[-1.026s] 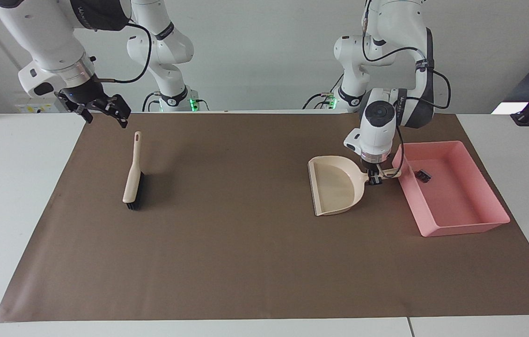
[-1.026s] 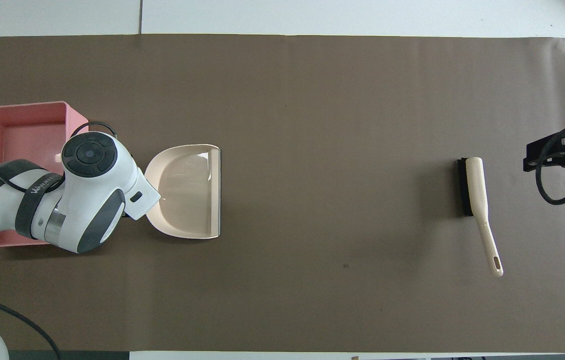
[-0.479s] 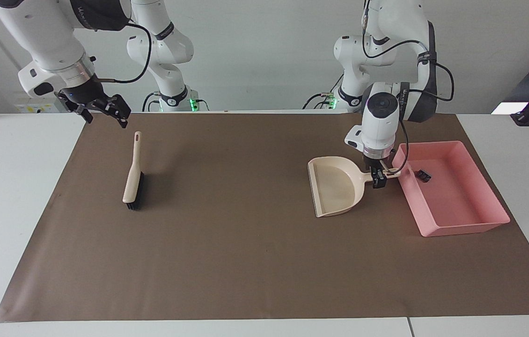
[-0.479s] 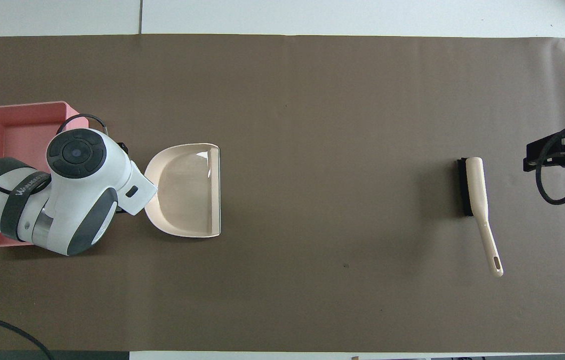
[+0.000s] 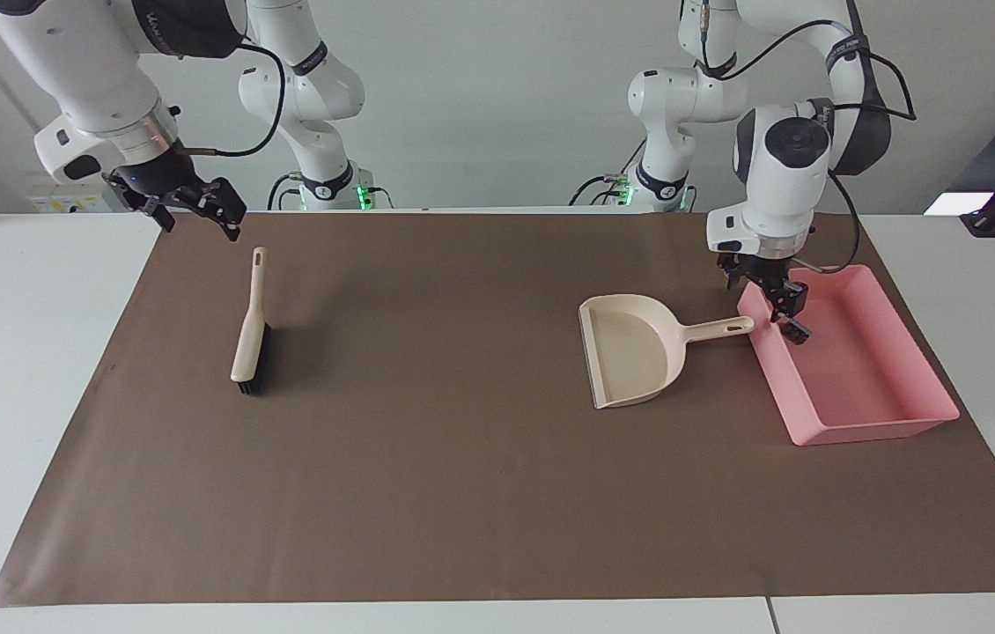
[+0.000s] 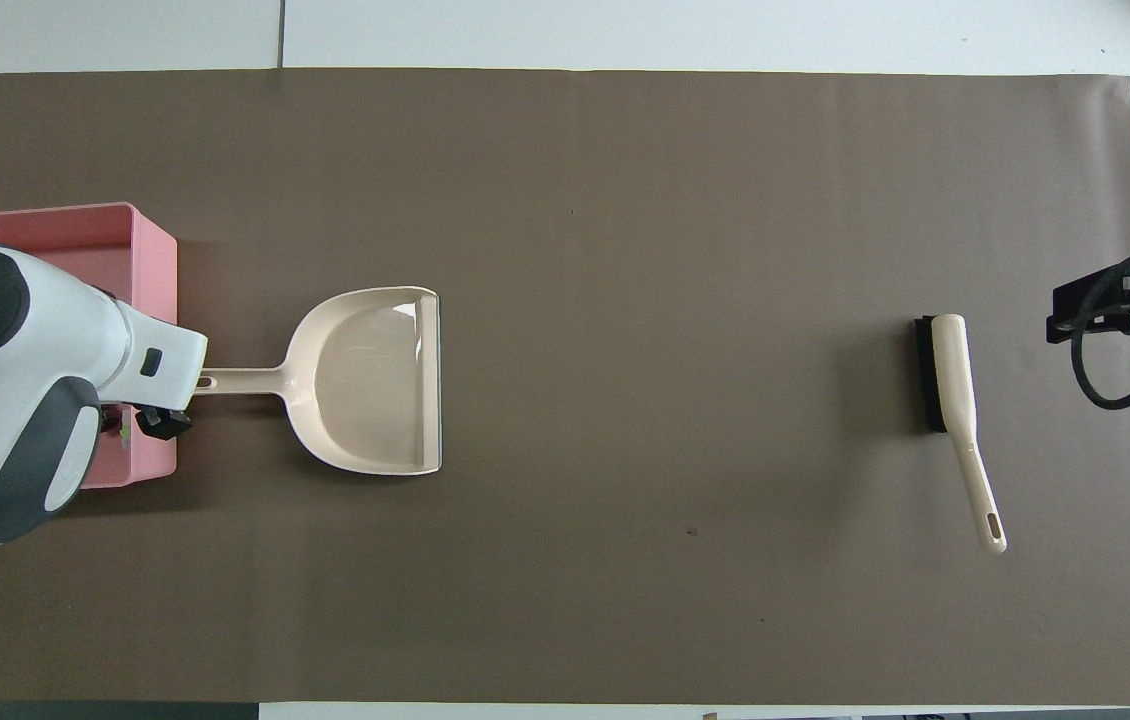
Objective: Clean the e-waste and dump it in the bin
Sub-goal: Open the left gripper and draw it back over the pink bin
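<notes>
Pink bin (image 5: pixel 867 414): shallow, sloped walls. Left end effector (image 5: pixel 777 295) released over it; right end effector (image 5: pixel 194 207) released.

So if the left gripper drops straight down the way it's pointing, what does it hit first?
Most likely the pink bin, at its wall beside the dustpan handle; the left gripper hangs over that rim, but depth is unclear.

We take this for a robotics lab, probably, two white arms (image 5: pixel 779 158) bolted at a table (image 5: pixel 22 352), brown mat (image 5: pixel 462 484), bare wall.
</notes>
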### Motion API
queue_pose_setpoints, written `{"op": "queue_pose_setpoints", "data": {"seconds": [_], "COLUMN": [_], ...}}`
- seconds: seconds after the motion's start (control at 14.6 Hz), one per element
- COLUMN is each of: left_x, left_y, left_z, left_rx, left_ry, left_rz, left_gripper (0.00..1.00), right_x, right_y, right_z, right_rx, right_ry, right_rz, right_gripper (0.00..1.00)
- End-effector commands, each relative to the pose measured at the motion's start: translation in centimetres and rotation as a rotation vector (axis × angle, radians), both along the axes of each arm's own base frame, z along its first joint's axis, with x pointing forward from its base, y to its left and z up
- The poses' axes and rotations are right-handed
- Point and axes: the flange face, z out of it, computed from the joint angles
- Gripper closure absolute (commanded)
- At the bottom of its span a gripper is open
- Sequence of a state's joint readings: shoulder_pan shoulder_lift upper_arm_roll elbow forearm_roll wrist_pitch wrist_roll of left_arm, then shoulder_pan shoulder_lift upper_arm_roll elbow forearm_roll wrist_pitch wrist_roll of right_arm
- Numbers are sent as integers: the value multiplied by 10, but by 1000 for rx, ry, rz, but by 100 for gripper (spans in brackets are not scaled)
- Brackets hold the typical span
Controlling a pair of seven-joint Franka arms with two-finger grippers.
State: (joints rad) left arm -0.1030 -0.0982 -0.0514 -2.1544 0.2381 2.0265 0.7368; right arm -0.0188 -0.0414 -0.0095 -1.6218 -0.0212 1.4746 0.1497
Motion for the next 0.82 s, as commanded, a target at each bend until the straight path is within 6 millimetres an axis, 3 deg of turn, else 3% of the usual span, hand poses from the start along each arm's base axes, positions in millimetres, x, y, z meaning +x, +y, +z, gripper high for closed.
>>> {"op": "queue_pose_setpoints", "data": {"seconds": [0.0,0.27,0.55,0.75], "left_x": [-6,6,23,24], "left_y": [11,5,0,2], "left_z": [5,35,117,162], "left_rx": [-52,-185,-219,-219], "left_ry": [-35,-107,-89,-71], "left_rz": [249,630,744,753], "left_gripper": [3,2,2,2], "right_x": [-5,-5,-5,-5], "right_y": [0,-1,0,0], "right_z": [2,2,2,2], "right_rx": [5,5,5,5], "right_ry": [6,6,6,6], "right_rz": [3,1,3,3], "right_gripper": [0,0,0,0]}}
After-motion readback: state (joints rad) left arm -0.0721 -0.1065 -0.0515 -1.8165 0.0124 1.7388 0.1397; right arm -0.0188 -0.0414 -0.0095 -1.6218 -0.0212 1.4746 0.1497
